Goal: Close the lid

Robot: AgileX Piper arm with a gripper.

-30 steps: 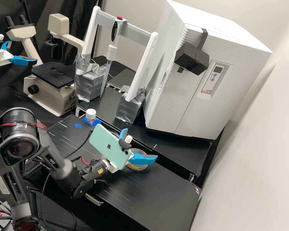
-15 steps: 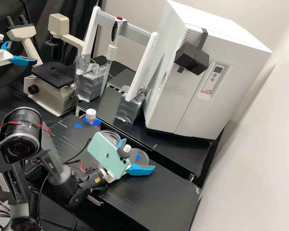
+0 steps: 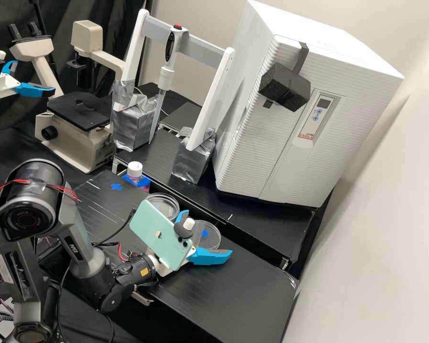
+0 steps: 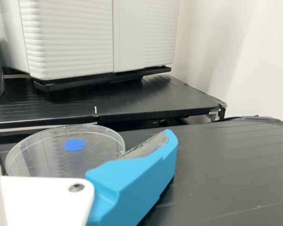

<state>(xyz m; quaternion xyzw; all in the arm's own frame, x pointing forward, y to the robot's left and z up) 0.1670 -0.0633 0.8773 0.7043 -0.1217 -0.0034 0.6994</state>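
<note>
The gripper (image 3: 206, 232) is released, its 2 blue fingers spread and holding nothing. A mint-green smartphone (image 3: 159, 233) is mounted on it, overlapping the near side of 1 of 2 clear Petri dishes (image 3: 164, 202) in the high view. In the wrist view, 1 finger (image 4: 137, 183) covers part of the rim of the other, a shallow round clear Petri dish piece (image 4: 35, 155), on the bench (image 4: 217, 174) just beyond the gripper. It lies flat, a blue cross (image 4: 74, 144) seen through it; I cannot tell whether it is lid or base. Farther off stand a white-capped bottle (image 3: 134, 169), a taped rack (image 3: 209, 100) holding 1 pipette (image 3: 166, 76), a microscope (image 3: 76, 138) and a white ribbed incubator (image 3: 248, 143)
</note>
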